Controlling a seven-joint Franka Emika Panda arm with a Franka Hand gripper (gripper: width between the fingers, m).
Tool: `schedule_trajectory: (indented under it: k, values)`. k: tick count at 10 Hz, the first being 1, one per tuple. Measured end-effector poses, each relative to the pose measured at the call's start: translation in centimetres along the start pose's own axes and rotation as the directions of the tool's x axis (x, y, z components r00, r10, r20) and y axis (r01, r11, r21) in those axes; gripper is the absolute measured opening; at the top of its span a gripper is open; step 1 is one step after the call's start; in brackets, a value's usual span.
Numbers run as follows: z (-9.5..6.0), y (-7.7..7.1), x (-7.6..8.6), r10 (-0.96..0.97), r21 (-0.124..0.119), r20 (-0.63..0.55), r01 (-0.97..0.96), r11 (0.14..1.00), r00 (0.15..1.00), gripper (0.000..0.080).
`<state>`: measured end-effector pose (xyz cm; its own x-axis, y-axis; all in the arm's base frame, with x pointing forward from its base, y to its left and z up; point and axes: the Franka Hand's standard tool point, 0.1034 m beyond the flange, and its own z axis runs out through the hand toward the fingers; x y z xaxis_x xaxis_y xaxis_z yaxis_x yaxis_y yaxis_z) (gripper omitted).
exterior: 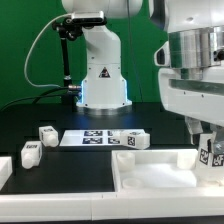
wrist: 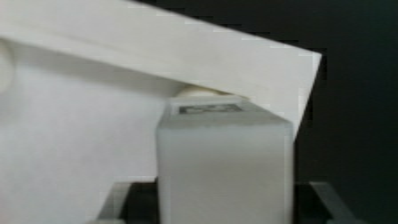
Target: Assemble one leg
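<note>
My gripper [exterior: 206,140] is at the exterior view's right, shut on a leg [exterior: 210,153], a small white block with a black-and-white tag. It holds the leg upright just above the far right corner of the big white tray-like part [exterior: 150,176]. In the wrist view the leg [wrist: 222,145] stands between the two dark fingers of the gripper [wrist: 222,205], with its far end against the tray-like part's white surface [wrist: 107,120]. Whether the leg touches that surface I cannot tell.
The marker board [exterior: 92,138] lies mid-table. Three more loose legs lie on the black table: one [exterior: 46,133] and another [exterior: 30,154] on the exterior view's left, and a third [exterior: 133,141] at the board's right end. Another white part [exterior: 4,170] shows at the left edge. The robot base [exterior: 103,85] stands behind.
</note>
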<state>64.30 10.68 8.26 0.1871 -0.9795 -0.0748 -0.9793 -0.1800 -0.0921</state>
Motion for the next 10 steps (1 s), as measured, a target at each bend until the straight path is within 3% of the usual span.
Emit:
schedule_trajectory:
  k: [2, 4, 5, 7, 8, 10]
  values:
    - [0.0, 0.0, 0.0, 0.106, 0.001, -0.002, -0.106, 0.994, 0.994, 0.0287]
    - [0.0, 0.0, 0.0, 0.017, -0.001, -0.004, -0.017, 1.0, 1.0, 0.0538]
    - [0.0, 0.1, -0.2, -0.129, -0.012, 0.0, 0.129, 0.992, 0.992, 0.0615]
    - [0.1, 0.1, -1.2, -0.432, -0.004, 0.006, 0.432, 0.902, 0.902, 0.0642]
    - [0.1, 0.3, -1.9, -0.425, 0.016, -0.012, 0.425, 0.905, 0.905, 0.0648]
    - [0.1, 0.5, -1.8, -0.539, 0.011, -0.013, 0.539, 0.842, 0.842, 0.0649]
